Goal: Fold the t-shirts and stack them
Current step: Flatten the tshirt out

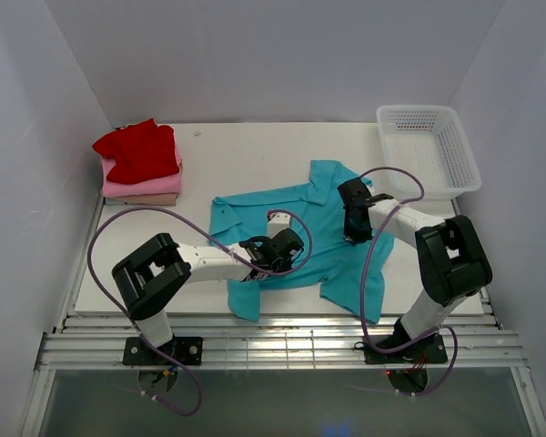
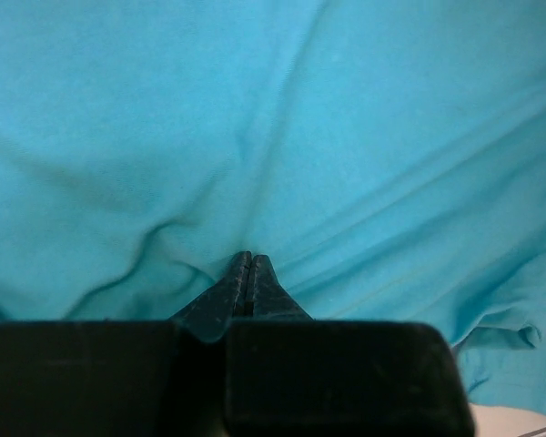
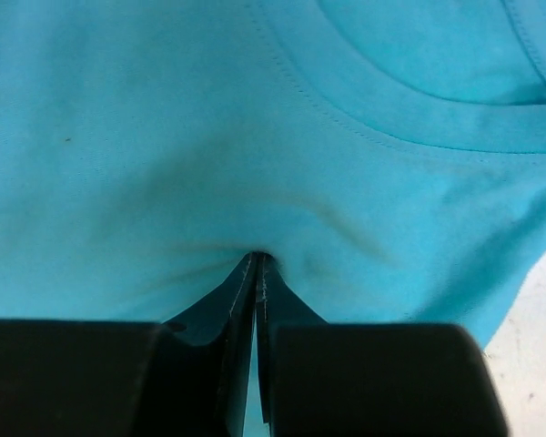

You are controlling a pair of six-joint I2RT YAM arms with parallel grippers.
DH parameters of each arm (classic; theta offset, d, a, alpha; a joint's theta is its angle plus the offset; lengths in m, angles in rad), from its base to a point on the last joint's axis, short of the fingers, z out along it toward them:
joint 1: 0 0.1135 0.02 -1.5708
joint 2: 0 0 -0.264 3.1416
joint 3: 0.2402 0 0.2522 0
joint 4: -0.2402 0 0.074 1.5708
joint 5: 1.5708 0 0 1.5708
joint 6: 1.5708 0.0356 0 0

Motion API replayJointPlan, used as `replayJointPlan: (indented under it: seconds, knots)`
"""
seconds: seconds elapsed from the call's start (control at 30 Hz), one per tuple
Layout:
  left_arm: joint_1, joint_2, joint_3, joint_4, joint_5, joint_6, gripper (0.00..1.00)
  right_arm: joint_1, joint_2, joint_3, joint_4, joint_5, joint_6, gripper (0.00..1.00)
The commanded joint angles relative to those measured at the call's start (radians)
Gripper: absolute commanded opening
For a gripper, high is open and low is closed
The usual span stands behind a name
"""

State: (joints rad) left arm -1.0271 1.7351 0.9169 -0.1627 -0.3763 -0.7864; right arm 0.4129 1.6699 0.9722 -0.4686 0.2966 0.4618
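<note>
Table (image 1: 255,155); shirt stack (image 1: 138,164) overhead only.

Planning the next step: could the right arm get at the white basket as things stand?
Probably not straight away. The basket sits close beyond the right arm with nothing between, but its jaws are shut on the teal shirt.

The left arm (image 1: 205,260) reaches low over the near part of the teal shirt (image 1: 323,196), and the left gripper (image 2: 248,262) has its jaws pressed together on a pinch of the cloth. The right arm (image 1: 409,221) bends in beside the shirt's collar, with the right gripper (image 3: 257,261) likewise clamped on the cloth.
</note>
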Motion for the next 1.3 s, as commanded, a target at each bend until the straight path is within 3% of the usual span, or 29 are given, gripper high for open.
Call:
replayJointPlan:
  seconds: [0.0,0.2,0.5,0.57,0.63,0.7,0.83,1.27]
  knots:
    - [-0.005,-0.006,-0.052,-0.296,-0.048,-0.043,0.0,0.0,-0.041,-0.038,-0.122,0.096,0.047,0.08]
    - [-0.005,-0.017,-0.018,-0.386,-0.136,-0.071,0.0,0.001,-0.07,-0.035,-0.157,0.137,0.049,0.08]
    - [0.01,-0.391,-0.085,-0.494,-0.433,-0.214,0.0,0.0,-0.116,0.005,-0.154,0.161,0.031,0.08]
    - [0.051,-0.428,-0.101,-0.492,-0.475,-0.217,0.09,0.001,-0.121,0.003,-0.156,0.162,0.029,0.08]
    - [0.091,-0.44,-0.116,-0.48,-0.506,-0.195,0.32,0.0,-0.128,-0.003,-0.153,0.164,0.029,0.08]
    - [0.139,-0.444,-0.128,-0.404,-0.506,-0.14,0.38,0.0,-0.136,-0.009,-0.148,0.162,0.031,0.08]
    - [0.3,-0.402,-0.162,-0.217,-0.417,0.054,0.39,0.0,-0.157,-0.029,-0.134,0.147,0.026,0.08]
    - [0.424,-0.232,-0.132,0.138,-0.349,0.346,0.41,0.0,-0.337,-0.05,-0.111,0.113,-0.012,0.08]
